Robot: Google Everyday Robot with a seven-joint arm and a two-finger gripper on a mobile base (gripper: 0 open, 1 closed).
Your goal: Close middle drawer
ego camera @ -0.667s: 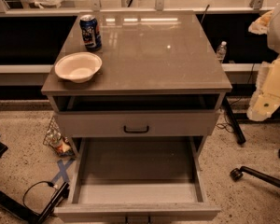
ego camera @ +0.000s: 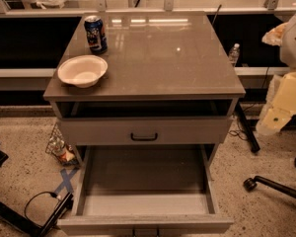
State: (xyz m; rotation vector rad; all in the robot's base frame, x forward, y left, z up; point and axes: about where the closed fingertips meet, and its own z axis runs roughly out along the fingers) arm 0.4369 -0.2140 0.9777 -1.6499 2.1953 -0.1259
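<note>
The middle drawer (ego camera: 144,174) lay pulled fully out towards the near edge of the view. Its long grey tray was bare, and its flat front with the small dark handle (ego camera: 145,230) sat at the very bottom of the frame. Against the picture from a moment earlier it had not moved at all, so the closing push had apparently not yet begun and the whole travel back into the cabinet remained to be done. Directly above and behind it the upper drawer front (ego camera: 187,130), with its black handle (ego camera: 144,137), sat shut, with a dark open slot between it and the cabinet top (ego camera: 177,58). On that top, at the far left, stood a blue soda can (ego camera: 95,33), and just nearer than it a white bowl (ego camera: 82,71); both were where they had been. The only slight change was at the right edge, where the pale arm had sunk a little. The gripper (ego camera: 271,120) hung there higher than the upper drawer, well apart from the open drawer and touching nothing. It was fully open. By my judgement it would have had to swing left and near to reach the drawer front. A chair castor (ego camera: 249,183) rested on the floor to the right.
</note>
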